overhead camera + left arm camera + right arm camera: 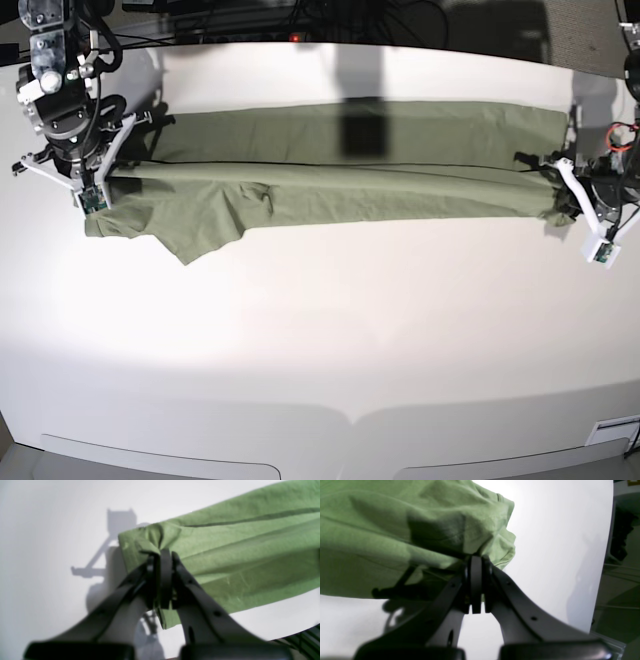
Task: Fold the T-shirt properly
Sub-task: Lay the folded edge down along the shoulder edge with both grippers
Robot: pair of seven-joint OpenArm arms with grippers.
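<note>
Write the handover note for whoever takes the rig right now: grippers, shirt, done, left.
Left gripper: shut on the T-shirt at its end on the base view's right.
Right gripper: shut on the T-shirt at the opposite end.
T-shirt: stretched into a long band across the far part of the white table, one lengthwise fold already laid over; a sleeve flap sticks out on the near side by the right arm.
Left: tuck that flap, fold the band crosswise, release.

Green T-shirt [340, 170], long folded strip
</note>
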